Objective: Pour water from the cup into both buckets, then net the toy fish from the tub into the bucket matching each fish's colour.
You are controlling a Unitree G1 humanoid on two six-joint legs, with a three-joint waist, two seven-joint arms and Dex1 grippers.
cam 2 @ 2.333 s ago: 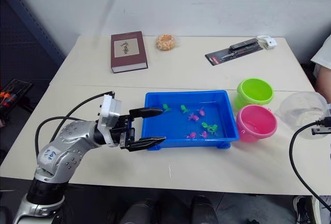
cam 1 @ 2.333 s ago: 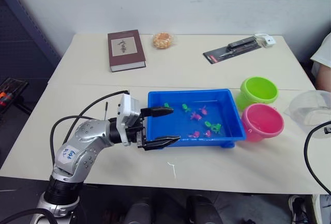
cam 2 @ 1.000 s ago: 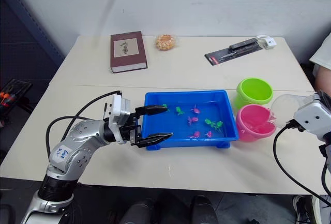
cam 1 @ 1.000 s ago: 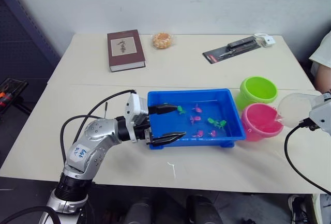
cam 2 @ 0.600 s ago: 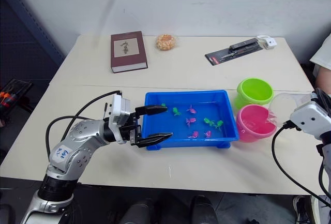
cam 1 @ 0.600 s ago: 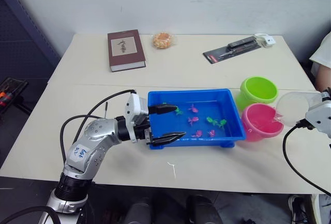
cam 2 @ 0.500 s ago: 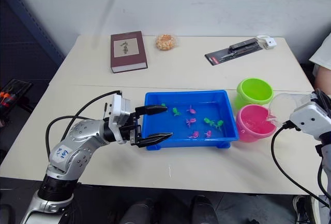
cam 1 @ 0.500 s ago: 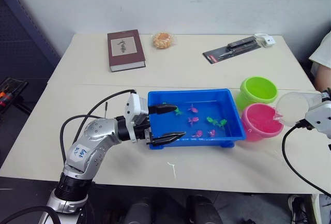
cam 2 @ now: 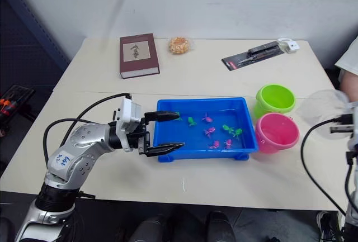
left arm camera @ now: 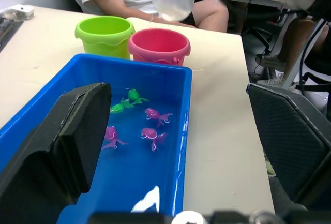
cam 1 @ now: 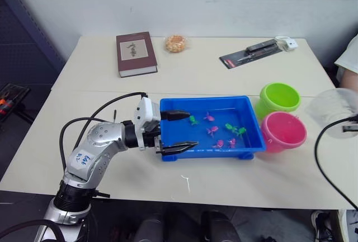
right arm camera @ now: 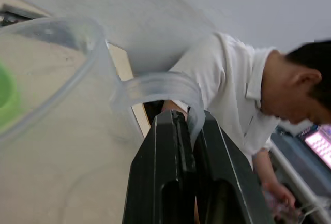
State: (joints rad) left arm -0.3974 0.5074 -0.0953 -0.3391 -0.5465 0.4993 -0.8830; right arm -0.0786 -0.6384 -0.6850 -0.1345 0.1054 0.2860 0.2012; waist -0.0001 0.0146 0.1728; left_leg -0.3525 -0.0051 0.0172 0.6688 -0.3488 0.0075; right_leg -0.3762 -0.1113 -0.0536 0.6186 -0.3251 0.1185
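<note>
The cream table [cam 1: 224, 180] is carrying the tub [cam 1: 246, 142], which is holding toy fish [cam 1: 218, 143] in water. The left gripper [cam 1: 178, 130] is straddling the tub's near-left corner, fingers spread wide. The right gripper [right arm camera: 191, 128] is pinching the handle of the cup [cam 2: 321, 105], raised just beyond the buckets [cam 2: 276, 132]. A person [right arm camera: 232, 89] is sitting alongside.

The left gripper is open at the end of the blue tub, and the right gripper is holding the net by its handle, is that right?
Not quite. The right gripper is shut on the cup handle, as the right wrist view shows. The left gripper is indeed open at the tub end.
</note>
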